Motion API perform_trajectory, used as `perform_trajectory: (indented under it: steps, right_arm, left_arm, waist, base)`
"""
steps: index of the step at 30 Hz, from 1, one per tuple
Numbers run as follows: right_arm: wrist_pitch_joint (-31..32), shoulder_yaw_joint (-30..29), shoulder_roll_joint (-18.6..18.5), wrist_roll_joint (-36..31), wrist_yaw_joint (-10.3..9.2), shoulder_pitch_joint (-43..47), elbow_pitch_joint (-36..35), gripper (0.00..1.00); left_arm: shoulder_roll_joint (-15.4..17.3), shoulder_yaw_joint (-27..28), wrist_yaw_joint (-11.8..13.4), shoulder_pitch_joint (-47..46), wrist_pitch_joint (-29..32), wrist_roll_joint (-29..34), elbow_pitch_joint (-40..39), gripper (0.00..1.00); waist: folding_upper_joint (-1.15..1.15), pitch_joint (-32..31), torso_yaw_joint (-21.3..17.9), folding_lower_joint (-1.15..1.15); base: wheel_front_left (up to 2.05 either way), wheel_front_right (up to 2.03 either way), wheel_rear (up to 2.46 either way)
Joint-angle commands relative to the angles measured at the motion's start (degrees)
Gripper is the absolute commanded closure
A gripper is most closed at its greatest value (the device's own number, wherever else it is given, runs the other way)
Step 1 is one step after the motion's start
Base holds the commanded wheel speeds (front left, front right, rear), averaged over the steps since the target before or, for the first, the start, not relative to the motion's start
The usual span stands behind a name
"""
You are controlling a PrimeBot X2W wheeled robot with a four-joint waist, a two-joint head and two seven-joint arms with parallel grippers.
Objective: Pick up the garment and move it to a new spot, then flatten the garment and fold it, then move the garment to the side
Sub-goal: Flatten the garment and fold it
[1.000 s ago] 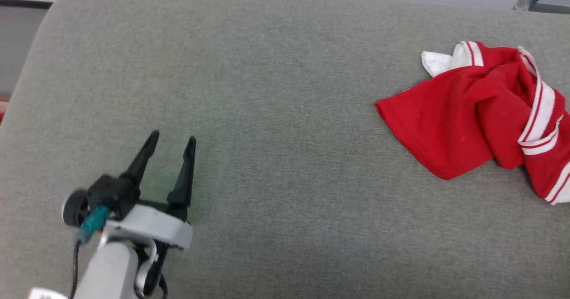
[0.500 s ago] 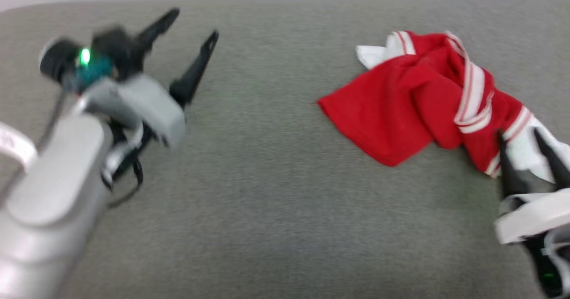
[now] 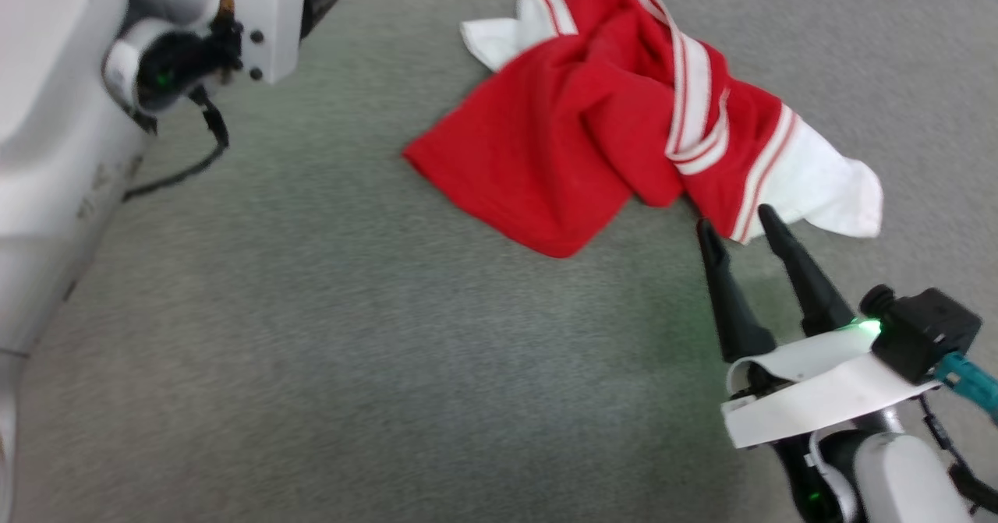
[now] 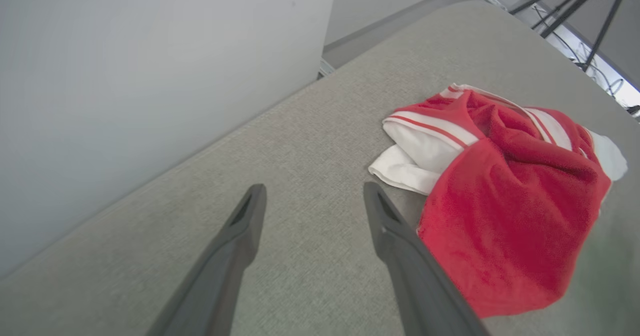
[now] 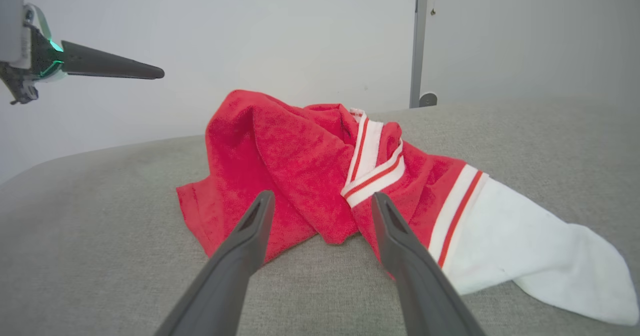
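Now, bench: you are working over a grey fabric-covered bench (image 3: 327, 312) with rounded corners; a pale wall rises behind it.
Garment: your red jersey garment (image 3: 577, 141) lies crumpled on the bench top, toward its far side. In the left wrist view, a rounded bench corner shows beyond it.
Garment layout: the red body is bunched and folded over itself. A red-and-white striped trim band (image 3: 694, 102) runs across the top of the heap. One white sleeve panel (image 3: 826, 188) lies flat toward the right, and a second white piece (image 3: 499, 36) pokes out on the far side.
Right gripper: your right gripper (image 3: 737, 220) has its fingers spread wide with nothing between them. The tips point at the garment's near edge, where the stripes meet the white sleeve panel. They do not touch the cloth.
Left gripper: your left gripper (image 4: 314, 187) is also spread wide and empty. It sits over bare bench, just beside the far white piece.
Left gripper height: in the right wrist view, one of its fingers (image 5: 110, 68) shows against the wall, held above the garment.
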Motion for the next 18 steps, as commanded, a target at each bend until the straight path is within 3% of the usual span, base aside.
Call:
perform_trajectory:
  steps: [1, 10, 18]
  right_arm:
    - [-0.5, 0.8, 0.5, 0.5, -0.04, -0.6, 0.3, 0.00]
    - [-4.2, 5.1, 1.2, 2.0, -0.04, -2.8, 3.4, 0.00]
    - [-5.6, 6.1, 1.3, 2.9, -0.04, -3.6, 5.3, 0.00]
  left_arm:
    - [0.4, -0.5, 0.1, -1.5, 0.8, -0.4, 0.4, 0.00]
    - [-1.1, -7.1, 0.1, -6.7, 10.4, -8.0, 5.3, 0.00]
    - [-2.0, -10.8, 0.1, -8.8, 13.3, -11.8, 7.6, 0.00]
  waist:
    - [0.00, 7.1, -7.4, 0.00]
    - [0.00, 10.7, -12.4, 0.00]
    - [0.00, 11.2, -13.5, 0.00]
  base:
    - [0.00, 0.00, 0.00]
    - [0.00, 0.00, 0.00]
    - [0.00, 0.00, 0.00]
